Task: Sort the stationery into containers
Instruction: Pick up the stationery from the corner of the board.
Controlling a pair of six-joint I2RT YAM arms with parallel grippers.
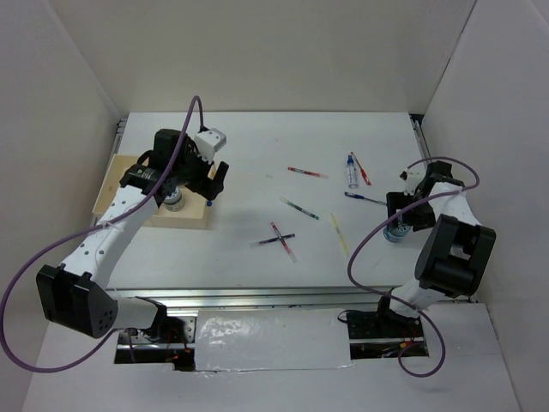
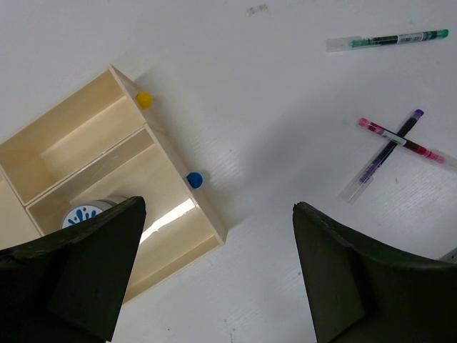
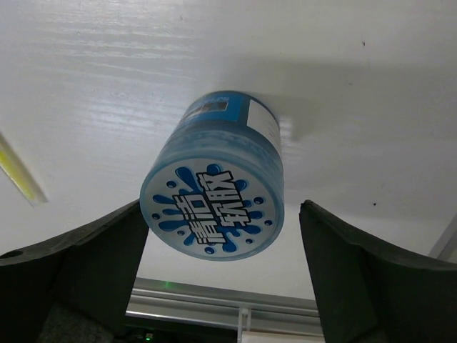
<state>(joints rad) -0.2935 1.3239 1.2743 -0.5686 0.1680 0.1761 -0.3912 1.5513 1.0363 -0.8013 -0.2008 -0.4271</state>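
Note:
The tan divided tray point(image 1: 196, 216) lies at the left and holds one blue-white cylinder point(image 1: 174, 202). My left gripper point(image 1: 214, 184) hovers open and empty over the tray's right edge. In the left wrist view the tray point(image 2: 71, 139), that cylinder point(image 2: 86, 213) and the gripper point(image 2: 218, 207) show. A second blue-white cylinder point(image 1: 395, 233) stands on the table at the right. My right gripper point(image 1: 400, 220) is open around it point(image 3: 214, 193), jaws on either side, a gap on the right. Several pens lie mid-table: red point(image 1: 307, 172), green point(image 1: 299, 209), two crossed point(image 1: 276, 239), pale yellow point(image 1: 340, 234).
More things lie at the back right: a small clear bottle point(image 1: 351, 170), a red pen point(image 1: 362, 168) and a blue one point(image 1: 364, 198). A yellow knob point(image 2: 144, 99) and a blue knob point(image 2: 194, 179) sit on the tray's wall. White walls enclose the table; a metal rail point(image 1: 274, 296) runs along the near edge.

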